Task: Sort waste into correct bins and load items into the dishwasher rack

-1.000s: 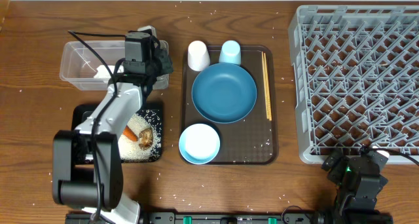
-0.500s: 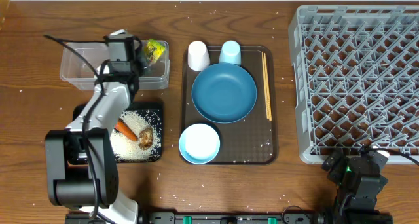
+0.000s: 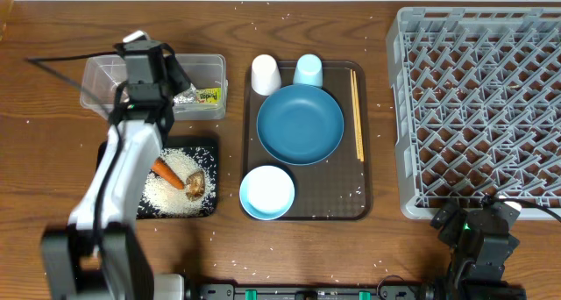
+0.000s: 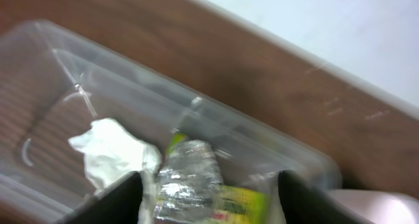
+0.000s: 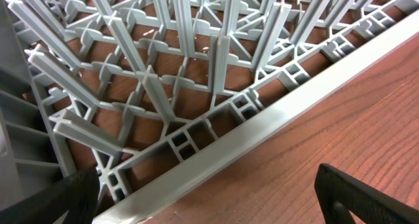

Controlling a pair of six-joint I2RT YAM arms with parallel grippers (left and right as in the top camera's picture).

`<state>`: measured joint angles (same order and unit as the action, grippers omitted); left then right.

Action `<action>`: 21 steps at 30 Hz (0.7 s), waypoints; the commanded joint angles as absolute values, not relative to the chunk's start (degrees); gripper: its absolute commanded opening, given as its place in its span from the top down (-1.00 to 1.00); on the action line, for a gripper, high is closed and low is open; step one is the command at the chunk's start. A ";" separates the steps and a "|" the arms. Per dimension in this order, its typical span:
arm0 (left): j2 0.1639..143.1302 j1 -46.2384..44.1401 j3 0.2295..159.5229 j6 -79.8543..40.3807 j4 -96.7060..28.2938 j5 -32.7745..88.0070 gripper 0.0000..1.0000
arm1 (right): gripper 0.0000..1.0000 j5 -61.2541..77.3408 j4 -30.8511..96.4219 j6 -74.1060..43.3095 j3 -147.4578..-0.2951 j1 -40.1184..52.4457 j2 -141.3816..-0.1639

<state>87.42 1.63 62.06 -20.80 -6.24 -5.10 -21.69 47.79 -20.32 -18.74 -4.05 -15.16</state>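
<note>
the small green-yellow packet [image 3: 208, 95] has left the left end effector [image 4: 209, 201]. half a second ago it was pinched above the clear tub [image 3: 98, 79]; now it lies inside the tub at its right end, just beside the silver foil ball [image 3: 185, 95]. the crumpled napkin [image 4: 114, 155] sits further left. the left fingers [image 4: 114, 198] stand apart with nothing between them, above the tub. the wrist view is smeared, so whether packet and foil actually touch is hard to say.

that looks like the last loose piece of waste. the carrot [image 3: 166, 172], brown lump [image 3: 195, 186] and rice [image 3: 171, 199] lie in the black tray [image 3: 210, 205]. sorting seems done, and loading is what remains.

nothing has gone to the rack [image 3: 478, 107] yet. the blue plate [image 3: 300, 125], bowl [image 3: 266, 193], white cup [image 3: 266, 74], light-blue cup [image 3: 308, 70] and chopsticks [image 3: 357, 116] all sit on the brown serving tray [image 3: 366, 182]. the right end effector [image 5: 206, 198] is spread wide and empty, low by the rack's near rim on the surface.
</note>
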 commanded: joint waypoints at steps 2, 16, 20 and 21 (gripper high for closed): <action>77.17 1.15 62.17 -20.91 -12.27 2.70 -0.74 | -0.98 -22.26 47.81 -19.66 -19.38 -4.43 -15.07; 66.52 1.32 62.15 -20.62 -48.12 -2.20 -0.96 | -0.99 -22.26 47.81 -19.66 -19.40 -4.43 -15.07; 66.81 1.32 62.11 -20.62 -52.38 -2.20 -0.96 | -0.98 -22.26 47.81 -19.66 -19.38 -4.43 -15.07; 66.87 1.32 62.11 -20.62 -53.34 -2.20 -0.96 | -0.98 -22.26 47.81 -19.66 -19.38 -4.43 -15.07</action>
